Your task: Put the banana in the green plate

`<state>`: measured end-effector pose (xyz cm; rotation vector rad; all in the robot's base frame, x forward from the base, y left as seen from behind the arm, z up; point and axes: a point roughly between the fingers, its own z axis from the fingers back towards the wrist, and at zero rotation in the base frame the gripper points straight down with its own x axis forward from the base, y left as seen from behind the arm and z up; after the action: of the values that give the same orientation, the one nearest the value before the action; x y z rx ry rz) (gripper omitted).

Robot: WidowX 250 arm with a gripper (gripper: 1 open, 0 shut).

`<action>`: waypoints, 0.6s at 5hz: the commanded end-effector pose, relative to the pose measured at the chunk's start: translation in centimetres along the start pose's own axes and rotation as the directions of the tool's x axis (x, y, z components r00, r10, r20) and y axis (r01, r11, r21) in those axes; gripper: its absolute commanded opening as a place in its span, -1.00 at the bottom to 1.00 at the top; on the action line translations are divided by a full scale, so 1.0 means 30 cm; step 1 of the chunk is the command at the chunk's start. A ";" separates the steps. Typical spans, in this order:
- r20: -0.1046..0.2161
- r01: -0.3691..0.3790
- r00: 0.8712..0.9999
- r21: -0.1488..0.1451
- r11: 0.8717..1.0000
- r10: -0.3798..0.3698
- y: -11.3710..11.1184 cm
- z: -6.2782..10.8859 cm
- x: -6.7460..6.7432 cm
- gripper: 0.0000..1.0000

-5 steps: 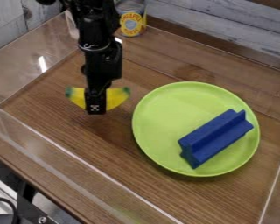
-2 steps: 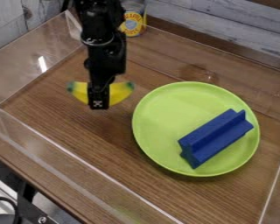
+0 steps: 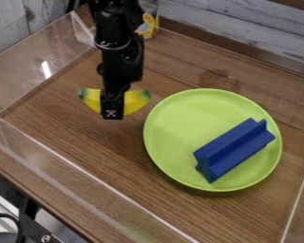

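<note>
The small yellow banana (image 3: pixel 137 98) with greenish tips lies crosswise between the fingers of my gripper (image 3: pixel 111 111), just above the wooden tabletop. Its ends stick out on both sides of the black fingers. The gripper points straight down and is shut on the banana. The large lime-green plate (image 3: pixel 180 119) sits on the table right of the gripper, its near rim a short way from the banana. The middle of the banana is hidden behind the fingers.
A blue angular block (image 3: pixel 234 148) lies on the right half of the plate. A yellowish can (image 3: pixel 147 23) stands at the back, partly behind the arm. Clear plastic walls (image 3: pixel 28 66) border the wooden table at the left and front.
The gripper keeps its hold on the banana; arm and banana have moved slightly right, toward the plate.
</note>
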<state>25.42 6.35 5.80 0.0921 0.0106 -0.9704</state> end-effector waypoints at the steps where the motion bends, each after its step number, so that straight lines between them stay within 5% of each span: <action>1: 0.028 0.013 1.000 0.072 0.997 -0.015 0.024 0.046 0.018 -1.00; 3: 0.041 0.032 0.998 0.093 0.995 -0.036 0.030 0.030 0.028 -1.00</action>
<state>26.14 6.17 5.54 0.1246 -0.0346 -1.0021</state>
